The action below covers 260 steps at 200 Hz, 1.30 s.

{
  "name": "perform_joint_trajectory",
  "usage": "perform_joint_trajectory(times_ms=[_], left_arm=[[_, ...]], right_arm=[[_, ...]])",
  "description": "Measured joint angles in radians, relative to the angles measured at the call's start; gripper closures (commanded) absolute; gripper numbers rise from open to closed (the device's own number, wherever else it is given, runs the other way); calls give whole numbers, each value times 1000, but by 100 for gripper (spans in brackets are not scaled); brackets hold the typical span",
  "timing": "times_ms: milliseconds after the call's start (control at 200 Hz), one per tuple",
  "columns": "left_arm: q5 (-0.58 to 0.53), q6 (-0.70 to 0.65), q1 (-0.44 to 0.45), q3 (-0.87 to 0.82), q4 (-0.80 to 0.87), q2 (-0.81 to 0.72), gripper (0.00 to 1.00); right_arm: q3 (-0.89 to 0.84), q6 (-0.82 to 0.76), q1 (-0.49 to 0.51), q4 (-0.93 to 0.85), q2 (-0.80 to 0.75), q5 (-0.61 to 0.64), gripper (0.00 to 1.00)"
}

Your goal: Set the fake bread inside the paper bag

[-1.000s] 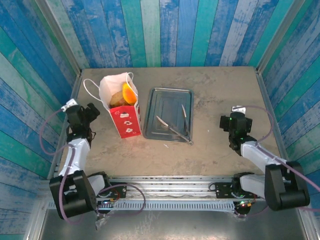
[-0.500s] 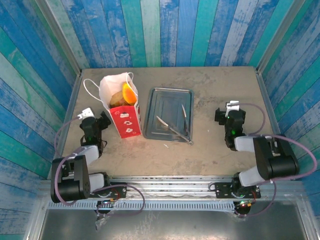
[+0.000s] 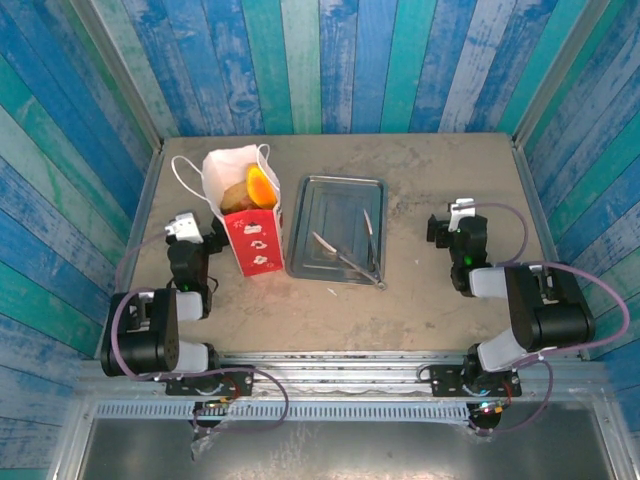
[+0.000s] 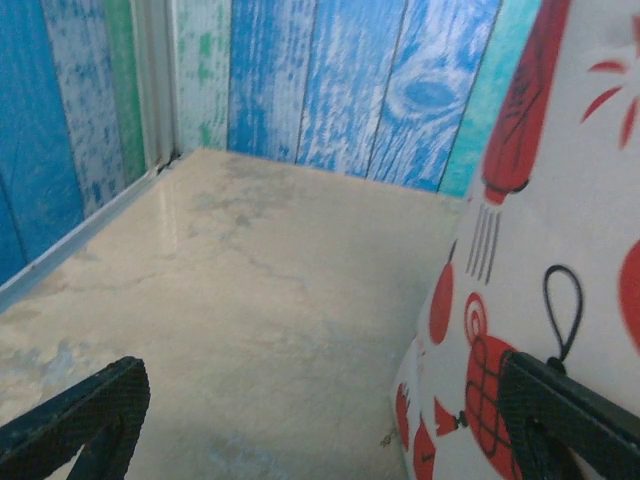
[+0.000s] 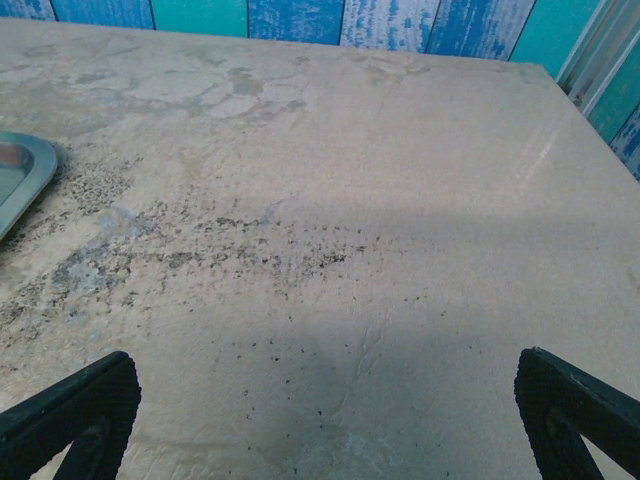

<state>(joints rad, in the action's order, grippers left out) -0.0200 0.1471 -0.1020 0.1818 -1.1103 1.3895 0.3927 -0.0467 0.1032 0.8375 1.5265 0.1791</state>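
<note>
The paper bag [image 3: 250, 228], white with red print and cord handles, stands upright at the left of the table. Fake bread [image 3: 238, 196] shows in its open top, a brown piece beside an orange-yellow one [image 3: 259, 185]. My left gripper [image 3: 200, 238] sits low just left of the bag, open and empty. In the left wrist view the left gripper [image 4: 325, 405] has its right finger [image 4: 565, 420] against the bag's printed side [image 4: 540, 230]. My right gripper [image 3: 452, 222] rests open and empty over bare table right of the tray; its own view shows that gripper [image 5: 325, 395] wide apart.
A grey metal tray [image 3: 337, 205] lies mid-table with metal tongs [image 3: 350, 256] in it; its corner [image 5: 20, 175] shows in the right wrist view. Blue plank walls enclose the table on three sides.
Both arms have moved. The left gripper has come in to the right, up beside the bag. The right gripper has shifted slightly left and away. Both stayed open.
</note>
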Motion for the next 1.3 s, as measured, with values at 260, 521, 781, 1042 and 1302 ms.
perform_joint_trajectory(times_ms=[260,521,781,1042,1302], left_arm=[[19,-25,13,-26,-108,81,6],[-27,-69,77,68,-19,85,6],[-26,-89,78,69,12,85,6],[-23,-96,78,70,28,85,6],[-23,-97,78,70,30,85,6]], right_arm=[[0,0,0,0,0,-2,0],[0,0,0,0,0,-3,0],[0,0,0,0,0,-3,0],[0,0,0,0,0,-4,0],[0,0,0,0,0,-4,0]])
